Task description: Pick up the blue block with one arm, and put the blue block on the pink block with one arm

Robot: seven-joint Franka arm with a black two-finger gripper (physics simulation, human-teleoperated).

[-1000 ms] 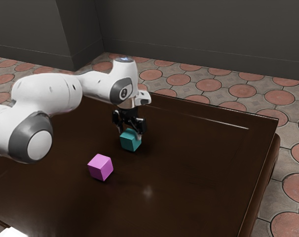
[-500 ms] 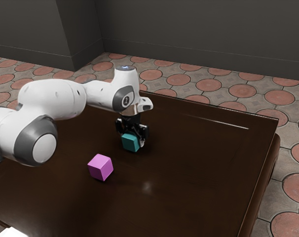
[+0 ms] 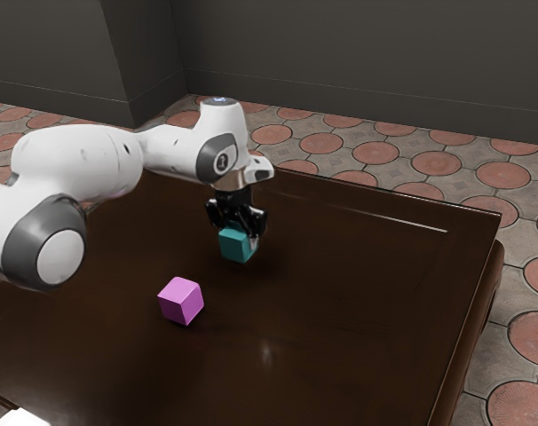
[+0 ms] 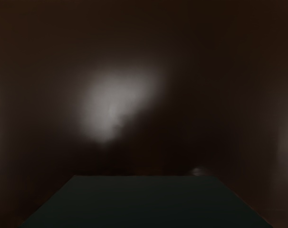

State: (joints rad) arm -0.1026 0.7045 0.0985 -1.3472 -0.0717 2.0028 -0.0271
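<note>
Arm comes in from the exterior view's left, hand pointing straight down over the dark wood surface. Jaws closed on the blue block, one black finger on each of two opposite sides, and the block sits square between them. It renders more teal than blue. The block appears to hang just clear of the surface, with a faint dark patch beneath it, though the gap is slight and hard to confirm. In the wrist view the blue block is a dark slab right under the hand, with a pale glare on the surface beyond it. The pink block rests on the surface, well apart from the held block, toward the exterior view's lower left, nothing on top of it. Judgement: the grasp is made and the pick-up is done or nearly so. Left to do: raise higher, carry across over the pink block, lower, line up the faces and release. Placement not yet begun.
</note>
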